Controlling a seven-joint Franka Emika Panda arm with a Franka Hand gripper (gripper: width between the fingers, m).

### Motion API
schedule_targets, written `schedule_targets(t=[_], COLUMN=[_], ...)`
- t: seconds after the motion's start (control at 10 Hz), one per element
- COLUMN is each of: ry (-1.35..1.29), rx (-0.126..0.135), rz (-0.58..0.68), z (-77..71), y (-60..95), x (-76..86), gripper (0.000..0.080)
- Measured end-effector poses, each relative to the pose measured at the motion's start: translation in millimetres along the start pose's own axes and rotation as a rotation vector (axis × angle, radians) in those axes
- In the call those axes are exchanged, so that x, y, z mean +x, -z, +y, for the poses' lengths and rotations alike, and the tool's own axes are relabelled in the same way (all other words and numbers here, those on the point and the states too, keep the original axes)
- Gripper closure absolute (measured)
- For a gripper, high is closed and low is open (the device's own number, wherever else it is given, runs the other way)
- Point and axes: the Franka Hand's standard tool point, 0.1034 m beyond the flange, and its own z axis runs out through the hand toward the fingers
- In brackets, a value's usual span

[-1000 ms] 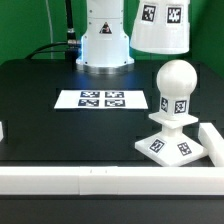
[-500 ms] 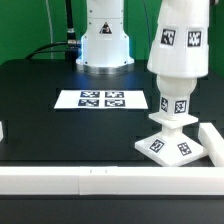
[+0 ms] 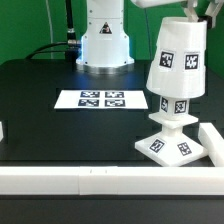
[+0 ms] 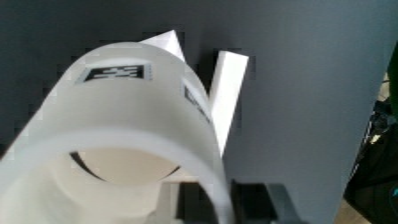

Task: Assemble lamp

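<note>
The white cone shade (image 3: 178, 58) with black-and-white tags hangs tilted over the lamp's bulb, which is hidden inside it. Below the shade the tagged neck (image 3: 176, 106) rises from the flat square base (image 3: 168, 142) at the exterior view's right. My gripper (image 3: 188, 9) is at the shade's top rim and mostly cut off by the frame edge. In the wrist view my gripper (image 4: 222, 201) is shut on the shade's thin wall (image 4: 125, 120), with one dark finger (image 4: 258, 200) on each side. The bulb shows faintly inside the shade's opening.
The marker board (image 3: 103, 99) lies flat on the black table to the left of the base. The arm's white pedestal (image 3: 104, 40) stands at the back. A white rail (image 3: 100, 180) runs along the front and a white block (image 3: 213, 140) sits right of the base.
The shade has come down from above and slightly left of the bare bulb onto it. The bulb is now covered, and the shade sits lower and more tilted than half a second ago.
</note>
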Motion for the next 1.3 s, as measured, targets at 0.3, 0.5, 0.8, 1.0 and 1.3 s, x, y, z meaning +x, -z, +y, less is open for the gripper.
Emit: schedule_targets(t=[0.3, 0.5, 0.8, 1.0, 1.3], ry=[-0.001, -0.002, -0.005, -0.03, -0.061], rx=[-0.001, 0.0, -0.004, -0.019, -0.037], rz=[-0.001, -0.002, -0.001, -0.013, -0.01], z=[-0.1, 0.6, 0.3, -4.9, -9.7], y=[-3.1, -3.1, -0.4, 14.4, 24.7], x=[-1.4, -1.5, -1.5, -4.5, -5.0], gripper=[0.0668, 0.0532, 0.0212, 0.0107, 0.0101])
